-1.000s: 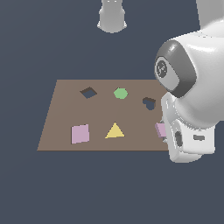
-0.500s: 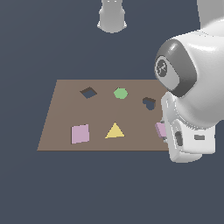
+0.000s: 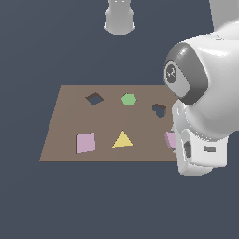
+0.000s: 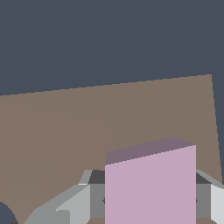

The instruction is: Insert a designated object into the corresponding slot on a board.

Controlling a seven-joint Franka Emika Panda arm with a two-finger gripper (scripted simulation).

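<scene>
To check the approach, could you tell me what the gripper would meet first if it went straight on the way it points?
Probably the pink block, which sits between the gripper fingers, and right behind it the board. Depth is unclear in the wrist view.

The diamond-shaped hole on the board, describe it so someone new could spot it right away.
Find the flat brown board in the exterior view. In its far row, the diamond-shaped hole sits toward that view's left, beside the green piece. It is dark and four-cornered, unlike the dark heart-shaped hole farther right.
</scene>
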